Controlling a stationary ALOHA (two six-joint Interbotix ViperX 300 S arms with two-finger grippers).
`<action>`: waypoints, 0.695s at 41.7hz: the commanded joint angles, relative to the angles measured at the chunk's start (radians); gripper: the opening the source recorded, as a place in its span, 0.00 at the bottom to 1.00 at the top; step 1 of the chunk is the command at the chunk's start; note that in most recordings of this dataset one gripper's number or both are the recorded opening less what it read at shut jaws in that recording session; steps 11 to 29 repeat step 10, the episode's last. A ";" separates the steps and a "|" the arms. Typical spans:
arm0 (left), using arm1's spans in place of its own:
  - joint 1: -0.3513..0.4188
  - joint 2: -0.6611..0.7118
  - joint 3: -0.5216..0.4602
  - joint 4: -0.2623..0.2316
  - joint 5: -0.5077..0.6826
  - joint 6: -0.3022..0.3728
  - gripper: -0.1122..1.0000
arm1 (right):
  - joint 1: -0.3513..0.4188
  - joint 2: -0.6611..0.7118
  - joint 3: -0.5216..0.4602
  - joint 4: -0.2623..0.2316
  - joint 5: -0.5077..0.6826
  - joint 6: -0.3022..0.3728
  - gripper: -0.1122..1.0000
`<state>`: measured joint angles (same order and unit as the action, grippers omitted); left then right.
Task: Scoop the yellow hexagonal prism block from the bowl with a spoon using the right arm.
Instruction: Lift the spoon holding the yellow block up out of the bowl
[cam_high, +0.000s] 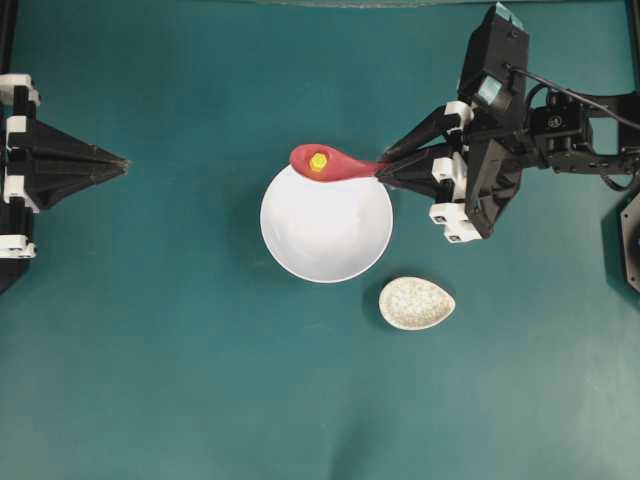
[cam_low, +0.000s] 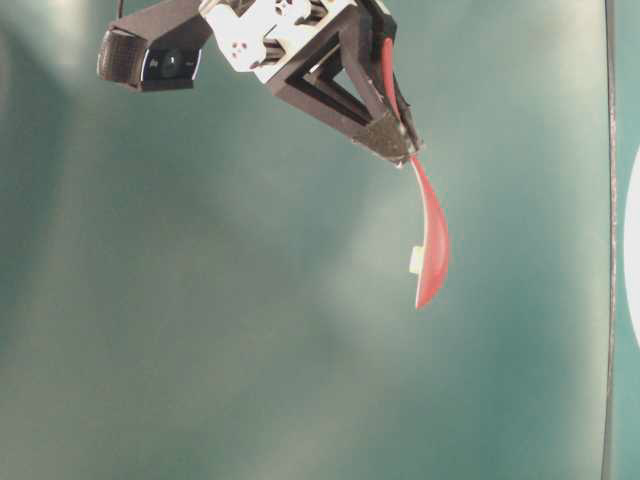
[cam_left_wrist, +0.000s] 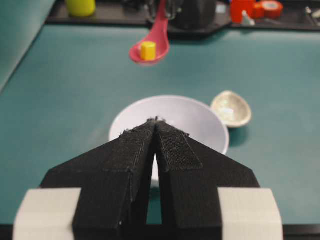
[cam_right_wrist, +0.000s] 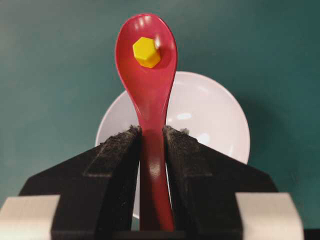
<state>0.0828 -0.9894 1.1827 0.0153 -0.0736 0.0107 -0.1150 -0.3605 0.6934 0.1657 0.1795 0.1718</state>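
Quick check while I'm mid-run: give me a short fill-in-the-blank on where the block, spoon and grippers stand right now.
1. The yellow block sits in the scoop of the ____.
2. The spoon is gripped by its handle in the ____ gripper.
3. The spoon rest lies on the table ____ the bowl, not in it.
4. The left gripper is shut and holds ____.

Missing words: spoon; right; beside; nothing
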 joint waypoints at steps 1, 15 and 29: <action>0.002 0.005 -0.015 0.003 -0.008 0.000 0.10 | 0.002 -0.020 -0.009 0.000 -0.005 0.003 0.30; 0.002 0.005 -0.015 0.003 -0.006 0.002 0.10 | 0.002 -0.018 -0.009 -0.002 -0.005 0.000 0.30; 0.002 0.005 -0.015 0.003 -0.006 0.002 0.10 | 0.002 -0.018 -0.009 -0.002 -0.005 0.000 0.30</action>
